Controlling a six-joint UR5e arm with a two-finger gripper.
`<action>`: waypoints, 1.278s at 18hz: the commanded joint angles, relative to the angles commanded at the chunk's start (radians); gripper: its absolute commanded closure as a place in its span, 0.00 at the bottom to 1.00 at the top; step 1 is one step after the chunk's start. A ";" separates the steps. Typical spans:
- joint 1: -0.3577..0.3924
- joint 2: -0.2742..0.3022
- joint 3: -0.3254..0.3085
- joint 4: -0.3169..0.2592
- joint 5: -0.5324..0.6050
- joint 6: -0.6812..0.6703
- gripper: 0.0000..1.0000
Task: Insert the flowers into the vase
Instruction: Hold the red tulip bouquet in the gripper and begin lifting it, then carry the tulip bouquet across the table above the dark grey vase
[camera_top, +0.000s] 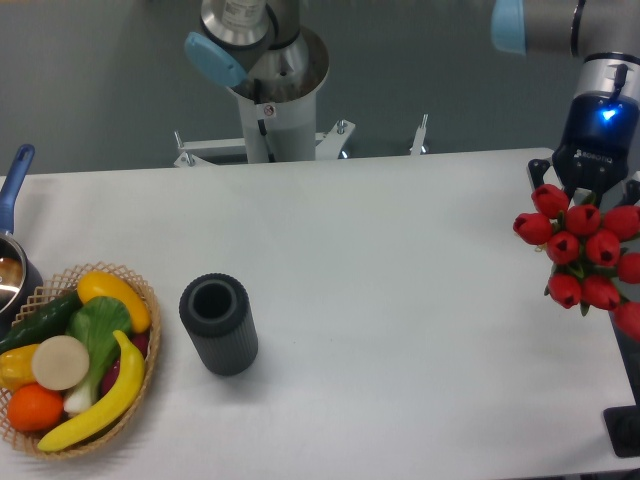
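Tulips (585, 250) hiding end effector fingers

My white table (400, 300) carried the dark grey ribbed vase (218, 323) upright toward its left half, round mouth open to the camera. Near it, at the table's left edge, sat a wicker basket (140, 345) filled with fruit and vegetables, and a pot (12, 275) with a blue handle stood just behind that basket. A small black block (625, 432) rested at the near right corner.
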 joint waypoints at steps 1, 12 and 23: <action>0.000 0.000 -0.002 0.000 0.000 0.000 0.69; -0.002 0.000 -0.011 0.000 -0.021 0.002 0.69; -0.103 0.012 -0.017 0.002 -0.142 0.006 0.69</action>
